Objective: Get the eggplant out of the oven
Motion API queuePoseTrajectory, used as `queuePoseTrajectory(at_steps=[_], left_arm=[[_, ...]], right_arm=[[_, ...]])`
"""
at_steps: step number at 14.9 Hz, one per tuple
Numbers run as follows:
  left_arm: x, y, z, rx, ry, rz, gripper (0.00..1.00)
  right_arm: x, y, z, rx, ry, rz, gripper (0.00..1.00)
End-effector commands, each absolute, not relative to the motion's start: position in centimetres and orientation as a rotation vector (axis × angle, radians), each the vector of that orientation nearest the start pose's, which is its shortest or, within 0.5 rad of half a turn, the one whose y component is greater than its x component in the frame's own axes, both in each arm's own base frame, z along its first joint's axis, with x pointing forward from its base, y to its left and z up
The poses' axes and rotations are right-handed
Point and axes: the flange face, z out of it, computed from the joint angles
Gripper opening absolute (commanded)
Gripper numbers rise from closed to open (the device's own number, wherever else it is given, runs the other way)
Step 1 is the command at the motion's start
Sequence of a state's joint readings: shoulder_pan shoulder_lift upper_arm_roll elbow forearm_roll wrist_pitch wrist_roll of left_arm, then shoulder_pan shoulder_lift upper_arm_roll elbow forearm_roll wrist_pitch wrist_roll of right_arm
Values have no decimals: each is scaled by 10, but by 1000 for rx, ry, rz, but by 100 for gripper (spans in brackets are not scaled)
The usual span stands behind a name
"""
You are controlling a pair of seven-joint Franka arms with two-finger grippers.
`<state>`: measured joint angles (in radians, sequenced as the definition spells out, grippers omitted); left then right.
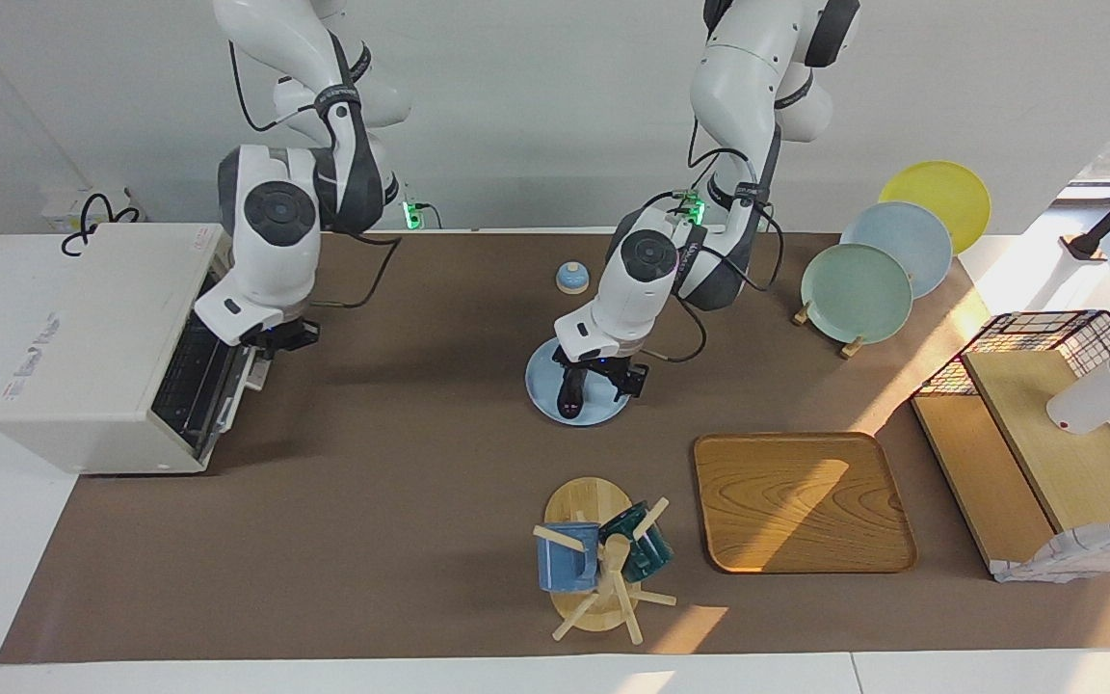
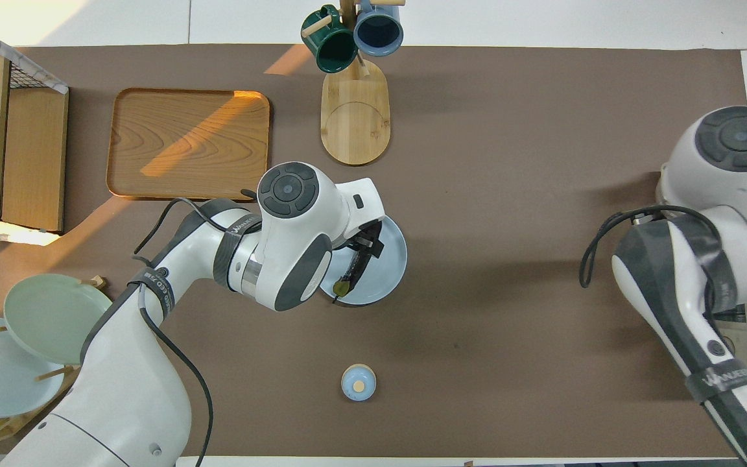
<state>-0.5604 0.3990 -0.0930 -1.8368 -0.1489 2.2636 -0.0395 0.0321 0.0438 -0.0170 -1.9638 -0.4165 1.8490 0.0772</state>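
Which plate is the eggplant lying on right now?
The light blue plate flat on the table, mid-table, under the left gripper. The eggplant lies on it. The other three plates stand propped in the rack, holding nothing.

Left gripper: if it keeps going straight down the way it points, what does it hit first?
Most likely the eggplant on the blue plate: the left gripper points down with fingers either side of it, though contact isn't clear.

Facing view: high camera across the table (image 1: 401, 501), looking back at both arm bases, wide enough to take in the whole table. Overhead view: steeply down from above the arms' own end, closer in. Both share the blue plate (image 1: 543, 397) (image 2: 391, 263) mid-table; views are half a turn apart about it.
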Motion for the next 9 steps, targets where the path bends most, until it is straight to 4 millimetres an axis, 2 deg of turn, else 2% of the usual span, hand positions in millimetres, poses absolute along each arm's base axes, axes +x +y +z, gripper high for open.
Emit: queuePoseTrajectory(at_steps=[1, 3, 4, 5, 6, 7, 8, 9], left_arm=[[501, -395, 315, -3188, 859, 24, 100], [498, -397, 313, -3190, 859, 12, 100], [495, -399, 312, -3190, 861, 9, 100], [495, -399, 312, -3190, 864, 8, 100], [494, -398, 310, -3189, 863, 13, 96], [493, -398, 309, -3188, 862, 15, 92], [493, -398, 309, -3188, 862, 13, 86], [493, -397, 309, -3189, 859, 13, 77]], right_arm=[[548, -65, 433, -3526, -124, 327, 0], [546, -65, 443, -3525, -108, 326, 0], [548, -60, 456, -3515, -88, 313, 2], [555, -55, 484, -3484, -29, 289, 9], [561, -53, 516, -3458, 26, 270, 21], [565, -54, 543, -3438, 61, 241, 25], [566, -53, 560, -3389, 69, 211, 29], [566, -51, 569, -3332, 46, 185, 33]])
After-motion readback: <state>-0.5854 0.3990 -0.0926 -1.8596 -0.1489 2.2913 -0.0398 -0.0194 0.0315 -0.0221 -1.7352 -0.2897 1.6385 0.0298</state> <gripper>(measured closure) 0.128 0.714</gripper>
